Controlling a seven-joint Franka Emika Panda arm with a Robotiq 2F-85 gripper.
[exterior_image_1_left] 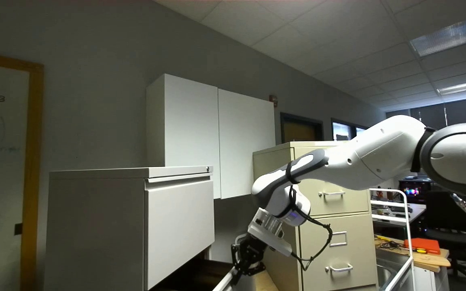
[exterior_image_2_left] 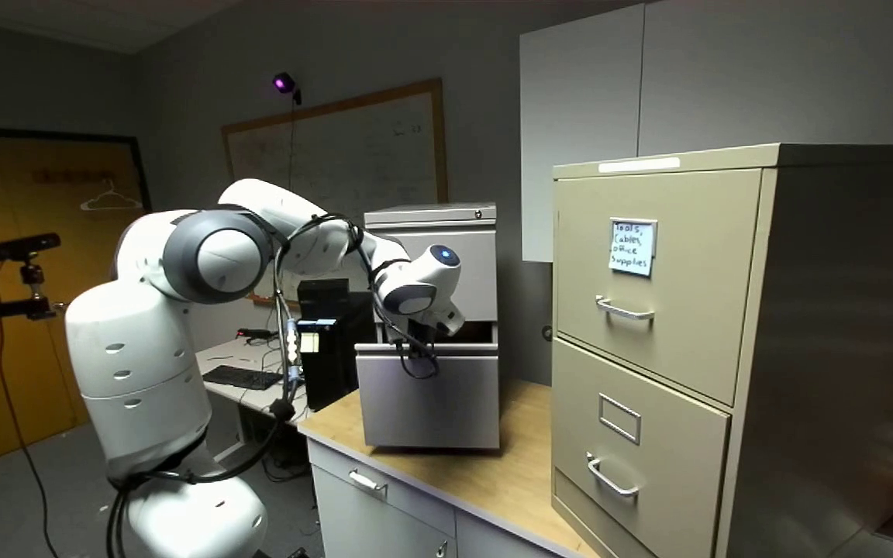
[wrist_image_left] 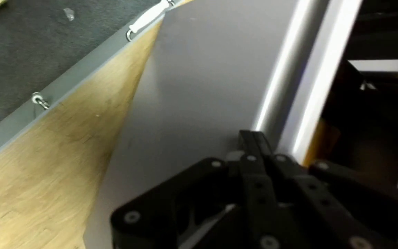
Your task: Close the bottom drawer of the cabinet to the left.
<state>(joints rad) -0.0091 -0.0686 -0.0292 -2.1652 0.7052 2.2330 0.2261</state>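
The pale grey-white cabinet (exterior_image_1_left: 95, 226) stands on a wooden counter; it also shows in an exterior view (exterior_image_2_left: 431, 215). Its upper drawer is in line with the cabinet. Its bottom drawer (exterior_image_2_left: 431, 403) is pulled out, with a dark gap above its rim. Only the drawer's white top edge (exterior_image_1_left: 225, 281) shows in an exterior view. The drawer's front (wrist_image_left: 199, 86) fills the middle of the wrist view. My gripper (wrist_image_left: 253, 133) is shut, fingertips together with nothing between them, at the drawer's front just below its top lip. Whether they touch it I cannot tell. The gripper (exterior_image_1_left: 239, 275) is beside the drawer's edge.
A beige filing cabinet (exterior_image_2_left: 656, 287) with metal handles stands beside the cabinet on the wooden counter (exterior_image_2_left: 528, 418). White cupboards (exterior_image_1_left: 192, 133) hang on the wall behind. The counter's front has handles (exterior_image_2_left: 367, 480). A desk with a keyboard (exterior_image_2_left: 241, 377) stands beyond the arm.
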